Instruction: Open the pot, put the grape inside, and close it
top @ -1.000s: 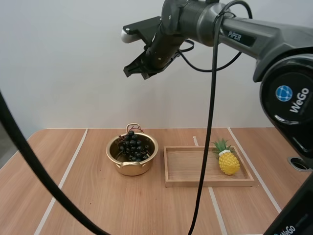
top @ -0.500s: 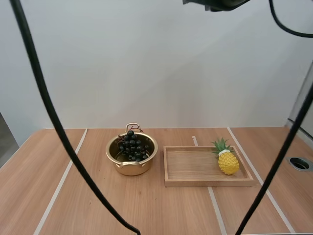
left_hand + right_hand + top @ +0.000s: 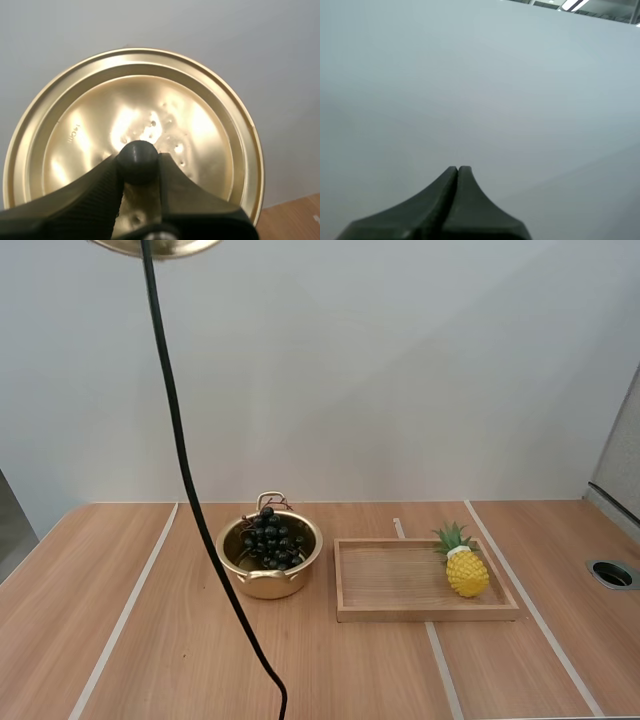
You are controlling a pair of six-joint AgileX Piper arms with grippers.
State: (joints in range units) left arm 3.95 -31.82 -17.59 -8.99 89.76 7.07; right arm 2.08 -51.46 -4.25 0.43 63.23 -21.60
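A small gold pot stands open on the table, left of centre, with a dark bunch of grapes inside it. The gold lid is held up in the air, and my left gripper is shut on its black knob. The lid's rim also peeks in at the top left of the high view. My right gripper is shut on nothing, its fingers lying together as one dark wedge against a plain wall.
A wooden tray lies just right of the pot, with a yellow toy pineapple at its right end. Pale lines run across the tabletop. A round hole sits near the table's right edge.
My right arm has risen out of the high view's top. The lid's rim has come into that view at the top left. Pot, grapes, tray and pineapple stay put.
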